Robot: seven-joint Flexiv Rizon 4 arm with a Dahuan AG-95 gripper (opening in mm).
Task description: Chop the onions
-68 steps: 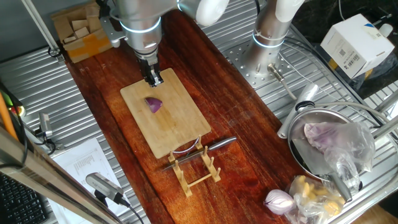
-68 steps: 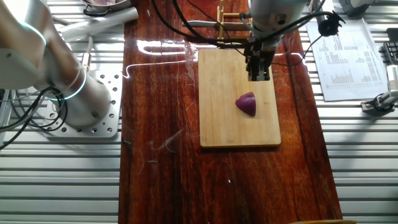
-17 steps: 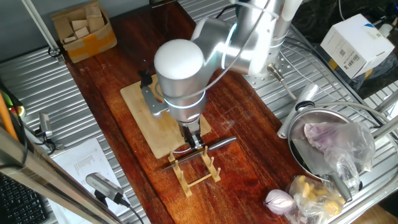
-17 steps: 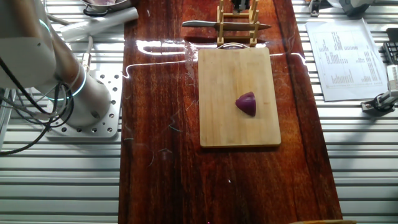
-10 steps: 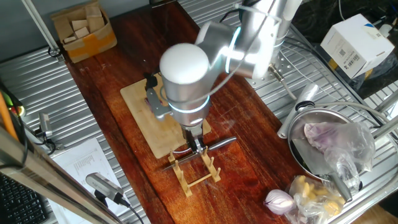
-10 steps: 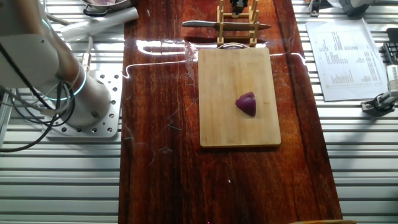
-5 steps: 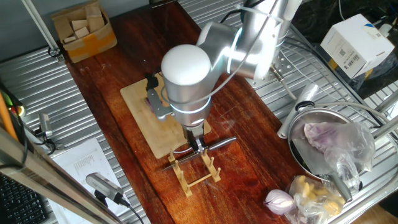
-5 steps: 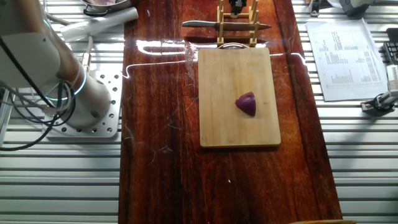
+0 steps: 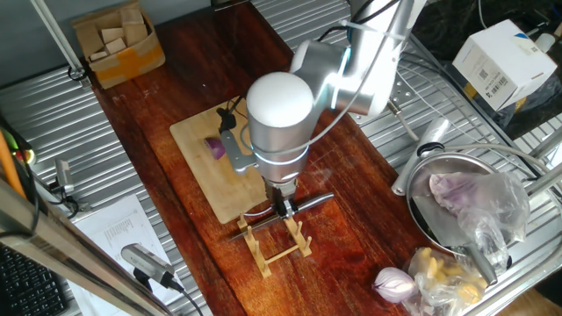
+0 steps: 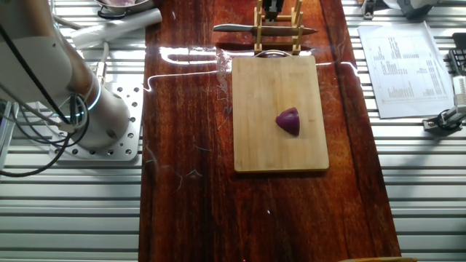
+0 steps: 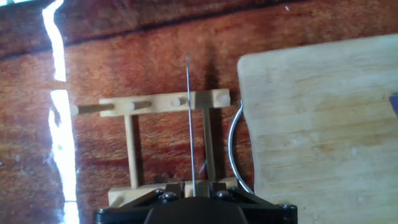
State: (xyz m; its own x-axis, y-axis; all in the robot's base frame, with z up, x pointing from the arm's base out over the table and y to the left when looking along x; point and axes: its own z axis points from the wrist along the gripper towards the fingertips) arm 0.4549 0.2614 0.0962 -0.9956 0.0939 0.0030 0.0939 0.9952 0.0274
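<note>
Shifted rightward in frame, arm now uncovers the cutting board [image 9: 230,167] and onion wedge [image 10: 288,121] right of its centre, while gripper [image 9: 287,208], fingers clamped on the knife [image 10: 262,29], sits above the rack [image 11: 165,146].

Tabletop [image 10: 182,145]: dark red-brown wood with streaked grain, flanked by ribbed silver metal. Cutting board [image 10: 277,138]: pale tan wood with fine grain. Onion wedge [image 10: 288,121]: deep purple. Knife rack [image 11: 168,149]: light, unpainted wood. Knife [image 10: 262,29]: grey steel blade and handle. Arm [image 9: 279,114]: white and silver with a glowing cyan ring. Claw [image 9: 286,208]: black. Box [image 9: 118,39]: tan cardboard.
</note>
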